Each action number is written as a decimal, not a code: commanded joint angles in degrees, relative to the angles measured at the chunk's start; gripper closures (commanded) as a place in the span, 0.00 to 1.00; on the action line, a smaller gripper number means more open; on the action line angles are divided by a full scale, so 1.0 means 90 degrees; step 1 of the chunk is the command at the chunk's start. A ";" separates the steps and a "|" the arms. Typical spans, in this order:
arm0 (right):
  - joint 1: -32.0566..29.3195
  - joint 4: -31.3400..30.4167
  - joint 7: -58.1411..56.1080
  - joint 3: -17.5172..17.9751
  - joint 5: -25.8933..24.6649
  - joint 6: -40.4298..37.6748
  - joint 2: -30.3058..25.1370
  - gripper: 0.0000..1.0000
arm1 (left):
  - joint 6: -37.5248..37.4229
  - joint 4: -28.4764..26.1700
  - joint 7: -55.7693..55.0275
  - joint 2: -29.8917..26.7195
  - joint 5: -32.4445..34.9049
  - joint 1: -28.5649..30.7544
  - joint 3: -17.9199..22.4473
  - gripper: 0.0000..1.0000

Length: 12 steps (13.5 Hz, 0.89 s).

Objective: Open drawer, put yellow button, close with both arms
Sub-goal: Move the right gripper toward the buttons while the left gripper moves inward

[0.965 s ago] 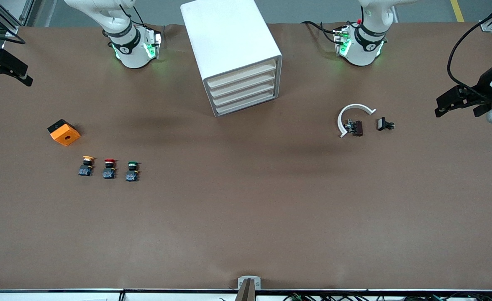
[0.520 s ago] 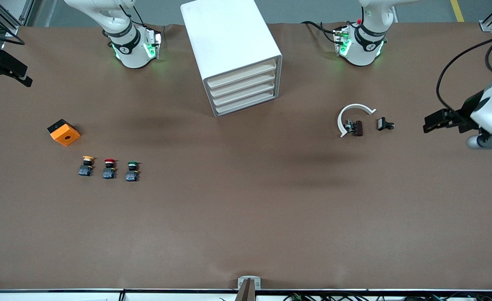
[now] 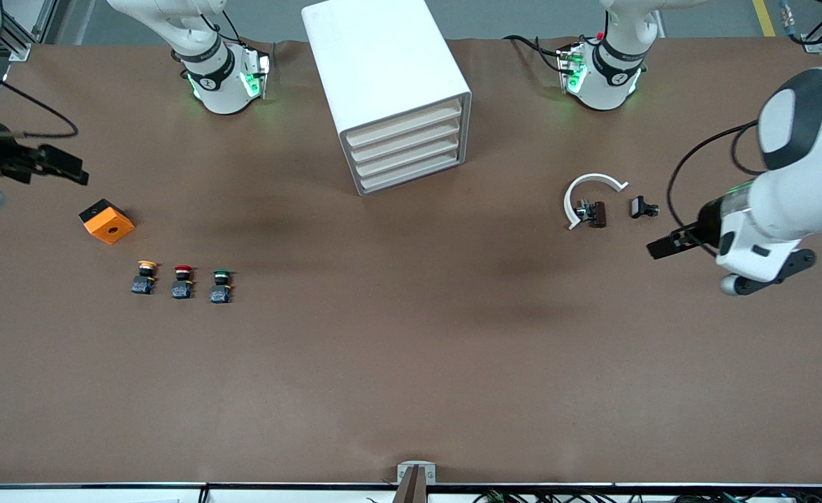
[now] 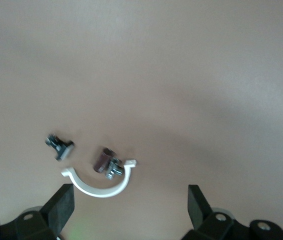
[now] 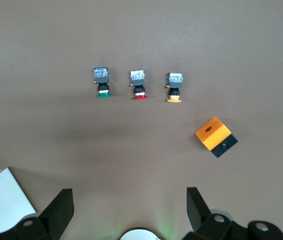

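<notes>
The white cabinet [image 3: 390, 77] stands between the arms' bases, and its top drawer [image 3: 404, 124] is shut like the three below it. The yellow button [image 3: 146, 276] stands on the table toward the right arm's end, beside a red-capped [image 3: 182, 281] and a green-capped button [image 3: 221, 285]. It also shows in the right wrist view [image 5: 174, 87]. My right gripper [image 3: 70, 170] is open and empty, in the air beside the orange box [image 3: 106, 221]; in its own view [image 5: 129, 200] nothing lies between the fingers. My left gripper [image 3: 657, 249] is open and empty, in the air near a white ring [image 3: 588, 195]; its own view [image 4: 130, 200] shows the jaws wide apart.
The white ring [image 4: 99, 185] lies toward the left arm's end with a brown part [image 4: 101, 160] inside it and a small black piece [image 3: 643, 207] beside it. The orange box [image 5: 215, 136] lies farther from the front camera than the buttons. A cabinet corner [image 5: 1, 200] shows.
Both arms have swung in over the table. The left gripper has come toward the white ring and nearer the front camera. The right gripper has moved in toward the orange box.
</notes>
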 commanded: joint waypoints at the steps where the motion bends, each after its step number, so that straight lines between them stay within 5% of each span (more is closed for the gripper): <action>1: -0.0074 0.0347 -0.0134 0.0020 -0.0233 -0.0094 0.0341 0.00 | -0.0059 0.0118 -0.1430 0.0150 -0.0058 -0.0338 0.0009 0.00; 6: -0.0211 0.0231 -0.0124 -0.0009 -0.0322 0.0859 0.0792 0.00 | -0.0069 0.0127 -0.4709 0.0755 -0.0048 -0.1469 0.0009 0.00; 12: -0.0738 -0.1408 -0.0124 0.0001 -0.0274 0.4528 0.1551 0.00 | -0.0078 0.0137 -0.6461 0.1233 -0.0058 -0.2223 0.0009 0.00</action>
